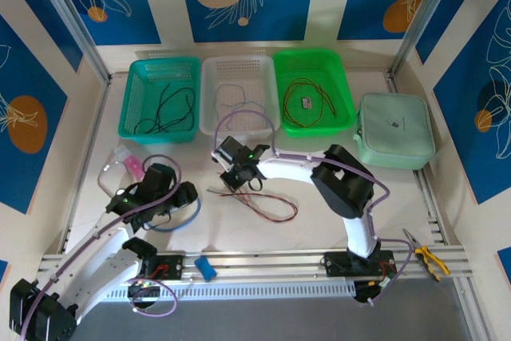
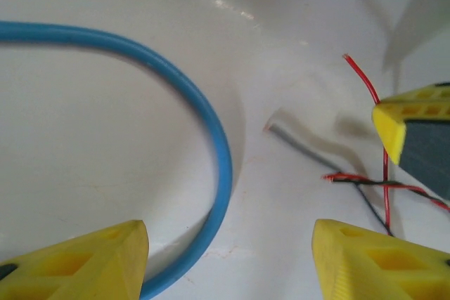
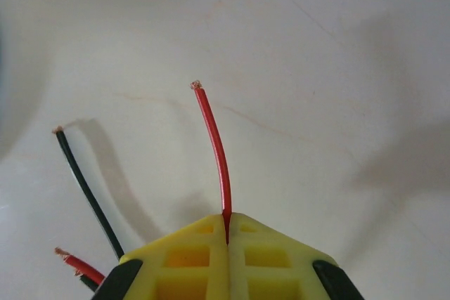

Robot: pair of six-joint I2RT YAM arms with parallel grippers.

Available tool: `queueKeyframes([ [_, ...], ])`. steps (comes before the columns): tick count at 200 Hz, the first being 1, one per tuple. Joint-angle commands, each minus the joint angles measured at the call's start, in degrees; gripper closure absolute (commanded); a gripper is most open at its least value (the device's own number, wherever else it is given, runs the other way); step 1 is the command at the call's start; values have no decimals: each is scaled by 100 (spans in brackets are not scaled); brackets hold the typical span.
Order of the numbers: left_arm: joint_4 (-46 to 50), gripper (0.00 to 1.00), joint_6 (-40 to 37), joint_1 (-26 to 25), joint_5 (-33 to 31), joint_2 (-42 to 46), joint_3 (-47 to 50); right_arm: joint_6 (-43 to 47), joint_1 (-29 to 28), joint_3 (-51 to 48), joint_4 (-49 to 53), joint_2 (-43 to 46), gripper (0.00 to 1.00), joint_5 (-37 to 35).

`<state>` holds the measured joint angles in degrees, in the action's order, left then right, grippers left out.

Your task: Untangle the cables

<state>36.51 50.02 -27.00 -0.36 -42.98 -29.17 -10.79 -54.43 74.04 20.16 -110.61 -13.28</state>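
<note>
Right gripper (image 3: 227, 224) pressed together, pinching the red cable (image 3: 216, 147); the cable's lower run is hidden between the pads. Black cable (image 3: 84, 187) at 9 o'clock, cut off below. Left gripper (image 2: 228, 233) spread; blue hose (image 2: 211, 124) at 10 o'clock.

The left arm (image 1: 92, 265) is folded, its forearm running from the elbow at the near left corner, up and to the right. The left gripper (image 1: 185, 196) is brought low over the table, and its yellow fingers (image 2: 84, 261) are set well apart. The right arm (image 1: 291, 169) is bent sharply at the elbow and reached leftward. The right gripper (image 3: 227, 224) is angled down, and its jaws are pressed together on a thin red cable (image 3: 216, 145).
</note>
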Motion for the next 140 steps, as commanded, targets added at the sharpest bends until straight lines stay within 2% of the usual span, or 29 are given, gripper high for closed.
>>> queueKeyframes([
  [1, 118, 37, -144, 56, 37, -5, -312, -382, 18, -307, -716, 964, 99, 287],
  [43, 93, 36, -244, 64, -91, -47, -425, -982, 469, -1166, -1761, 2144, 99, 1231],
  [72, -80, 36, -153, 71, 27, -44, -328, -1136, 705, -1494, -2122, 2817, 99, 1550],
  [140, -95, 35, -200, 72, 80, -87, -388, -2012, 1464, -2591, -3983, 4311, 100, 2238],
])
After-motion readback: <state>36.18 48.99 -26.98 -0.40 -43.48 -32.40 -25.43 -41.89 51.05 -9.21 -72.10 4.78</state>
